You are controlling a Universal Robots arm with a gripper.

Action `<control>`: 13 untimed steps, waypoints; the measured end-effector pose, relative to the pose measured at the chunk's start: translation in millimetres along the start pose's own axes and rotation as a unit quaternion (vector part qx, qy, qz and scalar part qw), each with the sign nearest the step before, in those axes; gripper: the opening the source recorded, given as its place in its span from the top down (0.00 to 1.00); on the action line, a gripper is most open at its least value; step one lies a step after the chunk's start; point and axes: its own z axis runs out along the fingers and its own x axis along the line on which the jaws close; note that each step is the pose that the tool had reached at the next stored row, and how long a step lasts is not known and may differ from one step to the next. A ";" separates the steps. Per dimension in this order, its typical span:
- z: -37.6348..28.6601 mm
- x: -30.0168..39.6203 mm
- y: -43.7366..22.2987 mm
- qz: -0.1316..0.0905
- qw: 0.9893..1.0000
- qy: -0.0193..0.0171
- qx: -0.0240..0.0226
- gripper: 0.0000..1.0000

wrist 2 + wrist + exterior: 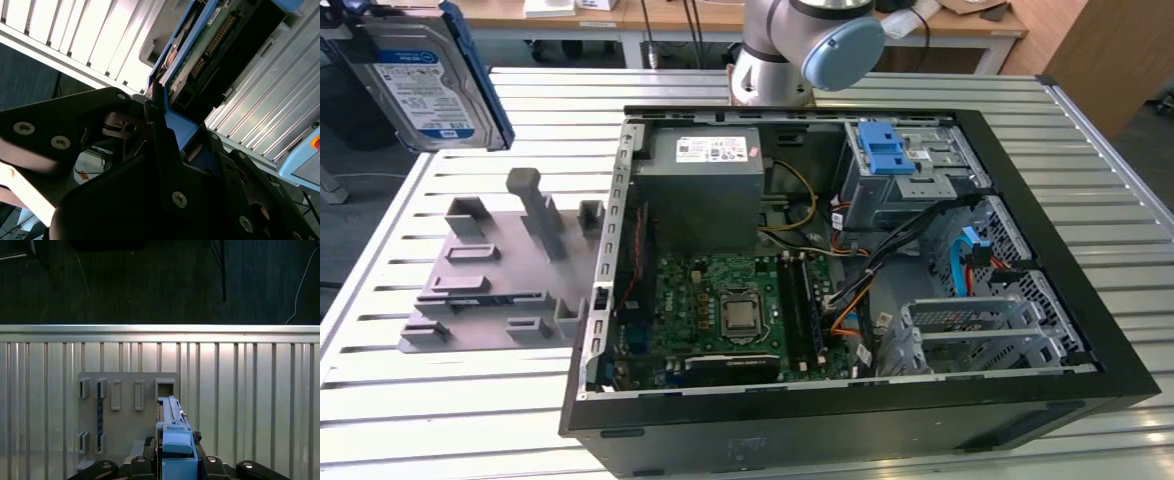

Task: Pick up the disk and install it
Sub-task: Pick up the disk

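The disk (424, 72), a flat rectangular silver hard drive with a white-and-blue label and a blue plastic bracket round it, is up in the air at the exterior view's far left. It hangs roughly upright, label face to the camera, high over the slatted aluminium table (454, 420).

In the second wrist view the black two-finger gripper (177, 130) is clamped hard on the blue bracket at the disk's edge. The disk's green circuit-board side stretches away beyond the fingers (159, 122).

The first wrist view looks straight down along the disk, seen edge-on, onto the grey plastic holder block (127, 432) with its rows of rectangular slots. The disk is over the block's edge, just by a square pocket, and the exterior view shows it well clear above.

To the exterior view's right of the block lies the open black computer case (854, 430), its green motherboard (687, 300) exposed. In the case's far corner sits the grey metal drive cage with a blue latch (901, 160), well apart from the disk. The arm's silver-and-blue joint (807, 45) stands behind the case.
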 end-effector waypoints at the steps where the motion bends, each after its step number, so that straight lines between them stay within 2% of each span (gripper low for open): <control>1: -1.1 0.0 0.0 0.000 1.000 0.000 0.000 0.64; 13: -17.1 0.0 -0.4 0.000 1.000 0.000 0.000 0.64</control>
